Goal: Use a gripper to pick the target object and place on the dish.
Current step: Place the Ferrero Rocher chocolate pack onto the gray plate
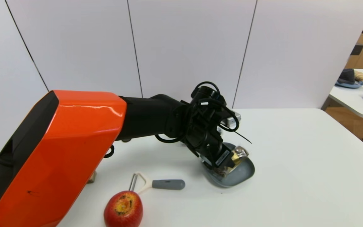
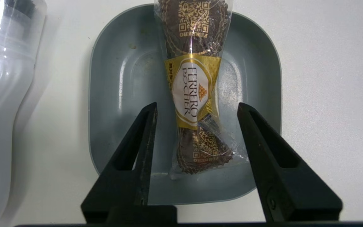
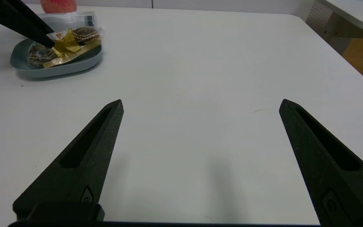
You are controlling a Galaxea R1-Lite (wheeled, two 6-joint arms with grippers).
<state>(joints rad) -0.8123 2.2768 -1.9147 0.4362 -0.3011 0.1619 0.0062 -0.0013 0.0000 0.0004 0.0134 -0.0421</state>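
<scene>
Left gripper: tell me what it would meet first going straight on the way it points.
Probably the snack packet lying between its open fingers, or the dish just beneath; how close the fingertips are to either is hard to judge.

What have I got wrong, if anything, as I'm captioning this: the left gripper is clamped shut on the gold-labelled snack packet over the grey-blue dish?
The grip is wrong: the left wrist view shows the left gripper open, its fingers apart on either side of the gold-labelled snack packet. It is indeed over the grey-blue dish.
</scene>
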